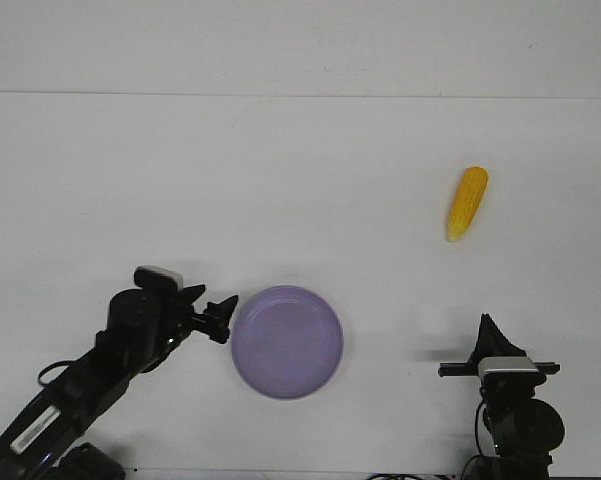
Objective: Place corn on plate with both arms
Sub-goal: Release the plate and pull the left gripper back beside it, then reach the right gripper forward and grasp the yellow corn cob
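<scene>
Far out on the white table [100,180] to our right lies the tapered yellow corn cob [467,203], untouched, well apart from the round lavender plastic plate [287,341], which sits bare near us. So everything's left: our left gripper [218,318] hovers just beside the plate's rim holding nothing, its opening hard to tell, and our right gripper [490,330] is empty too, seemingly closed, well short of the corn.

- Left gripper [223,318] reaches sideways above the table, tips just beside the plate [286,384] rim.
- Right gripper [493,333] points forward, well right of the plate.
</scene>
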Motion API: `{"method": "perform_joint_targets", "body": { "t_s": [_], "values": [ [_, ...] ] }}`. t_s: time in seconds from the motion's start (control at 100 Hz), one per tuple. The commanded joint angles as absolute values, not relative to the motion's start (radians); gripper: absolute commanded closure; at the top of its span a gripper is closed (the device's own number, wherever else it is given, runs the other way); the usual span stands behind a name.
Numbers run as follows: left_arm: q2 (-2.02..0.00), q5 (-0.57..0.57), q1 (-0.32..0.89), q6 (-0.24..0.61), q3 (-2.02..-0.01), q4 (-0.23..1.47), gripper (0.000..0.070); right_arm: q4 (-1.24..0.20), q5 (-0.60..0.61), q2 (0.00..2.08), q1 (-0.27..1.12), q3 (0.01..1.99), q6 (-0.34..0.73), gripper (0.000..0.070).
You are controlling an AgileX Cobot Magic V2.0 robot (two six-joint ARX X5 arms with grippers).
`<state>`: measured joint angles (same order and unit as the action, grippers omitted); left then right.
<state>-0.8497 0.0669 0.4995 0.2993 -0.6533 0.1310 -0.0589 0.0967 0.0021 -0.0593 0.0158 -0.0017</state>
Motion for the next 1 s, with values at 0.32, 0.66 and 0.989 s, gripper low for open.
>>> {"method": "perform_joint_targets", "body": {
  "t_s": [0.32,0.66,0.989],
  "values": [
    [-0.347,-0.124,0.503,0.240,-0.600,0.414,0.0231,0.009,0.194,0.001,-0.059,0.015,0.366,0.0696],
    [-0.307,-0.123,0.503,0.276,-0.585,0.437,0.0231,-0.115,0.089,0.376,-0.058,0.399,0.307,0.0141],
    [-0.307,-0.123,0.503,0.274,-0.585,0.437,0.0231,-0.301,0.086,1.158,-0.057,0.933,0.211,0.0131]
  ]
}}
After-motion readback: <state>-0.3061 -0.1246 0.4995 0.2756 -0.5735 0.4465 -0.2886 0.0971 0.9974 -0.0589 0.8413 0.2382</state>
